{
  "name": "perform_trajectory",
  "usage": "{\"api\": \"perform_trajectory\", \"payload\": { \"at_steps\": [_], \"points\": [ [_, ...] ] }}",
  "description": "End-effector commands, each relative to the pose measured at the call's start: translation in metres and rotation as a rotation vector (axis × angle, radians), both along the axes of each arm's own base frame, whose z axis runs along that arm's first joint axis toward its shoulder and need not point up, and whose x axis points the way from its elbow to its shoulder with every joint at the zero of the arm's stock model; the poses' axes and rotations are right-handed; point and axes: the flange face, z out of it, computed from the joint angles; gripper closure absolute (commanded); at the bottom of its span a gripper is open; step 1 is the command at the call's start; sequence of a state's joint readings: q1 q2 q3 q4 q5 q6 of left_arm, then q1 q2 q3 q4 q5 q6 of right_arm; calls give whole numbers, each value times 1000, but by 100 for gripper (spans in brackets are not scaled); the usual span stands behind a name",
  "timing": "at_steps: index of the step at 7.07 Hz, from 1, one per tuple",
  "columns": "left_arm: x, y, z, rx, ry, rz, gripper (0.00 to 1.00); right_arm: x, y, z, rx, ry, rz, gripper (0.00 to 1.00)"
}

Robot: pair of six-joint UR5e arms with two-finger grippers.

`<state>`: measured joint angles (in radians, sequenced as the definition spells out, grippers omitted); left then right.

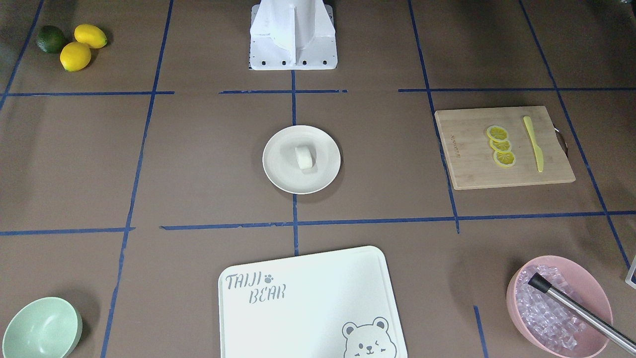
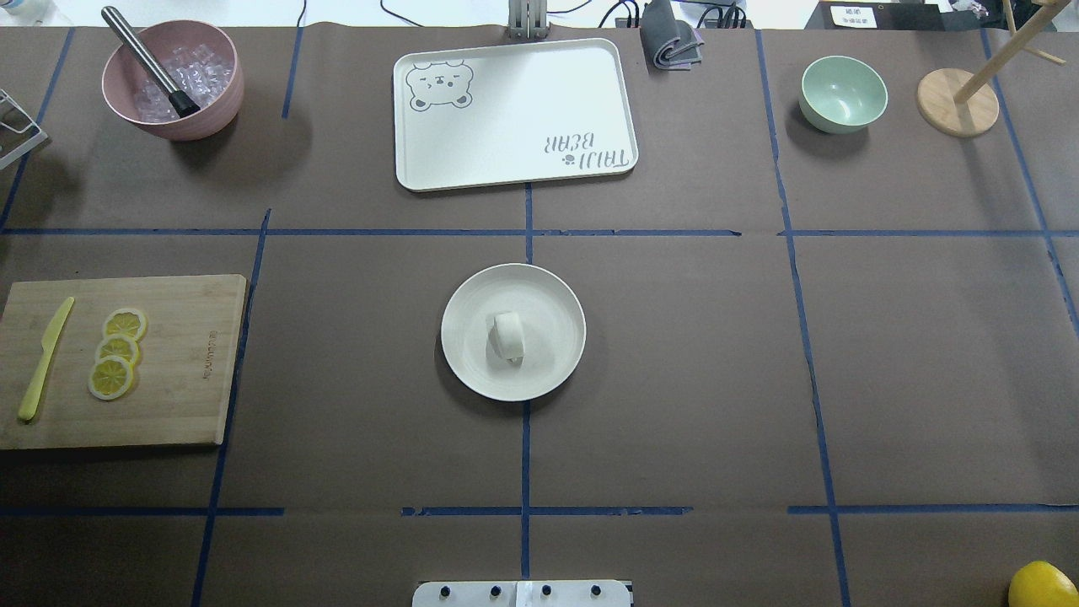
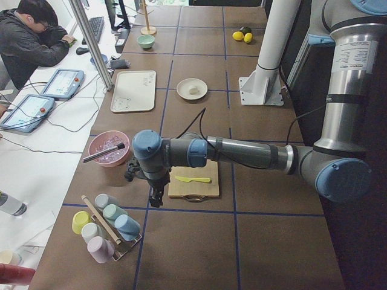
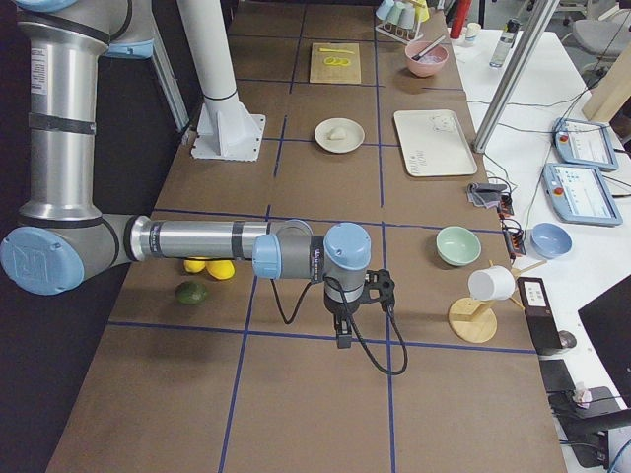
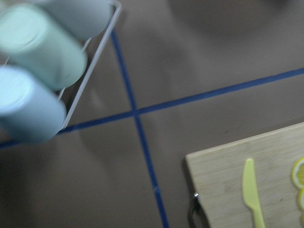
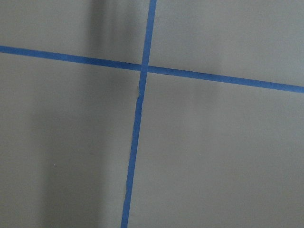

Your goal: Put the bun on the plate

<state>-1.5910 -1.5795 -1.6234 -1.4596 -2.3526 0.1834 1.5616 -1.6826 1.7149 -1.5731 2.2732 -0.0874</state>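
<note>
The small white bun (image 1: pixel 304 157) (image 2: pixel 508 337) lies near the middle of the round cream plate (image 1: pixel 325 171) (image 2: pixel 552 308) at the table's centre, with nothing touching it. In the side views the plate (image 3: pixel 183 90) (image 4: pixel 353 130) looks small and far off. My left gripper (image 3: pixel 156 197) hangs over the table's left end, beside the wooden board and far from the plate. Past the lemons at the opposite end, my right gripper (image 4: pixel 342 341) points down at bare table. Both show only in the side views, and both are wide open.
A wooden cutting board (image 2: pixel 181 371) carries lemon slices (image 2: pixel 118 350) and a yellow knife (image 2: pixel 44 358). A pink ice bowl (image 2: pixel 211 110), the bear-printed board (image 2: pixel 514 118) and a mint bowl (image 2: pixel 843 94) line the far side. Cups in a rack (image 3: pixel 106 226) stand near my left gripper. A person (image 3: pixel 30 42) sits beyond.
</note>
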Motion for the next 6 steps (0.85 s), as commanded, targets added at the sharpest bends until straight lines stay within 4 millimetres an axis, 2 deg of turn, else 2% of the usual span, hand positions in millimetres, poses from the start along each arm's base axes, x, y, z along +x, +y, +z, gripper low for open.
{"api": "perform_trajectory", "payload": {
  "at_steps": [1,3,6],
  "points": [
    [-15,26,33,-61,6,-37,0,0,1,1,-1,0,0,0],
    [-15,20,26,-48,4,-36,0,0,1,0,2,0,-1,0],
    [-16,22,27,-43,-1,-30,0,0,1,1,0,1,-1,0]
  ]
}}
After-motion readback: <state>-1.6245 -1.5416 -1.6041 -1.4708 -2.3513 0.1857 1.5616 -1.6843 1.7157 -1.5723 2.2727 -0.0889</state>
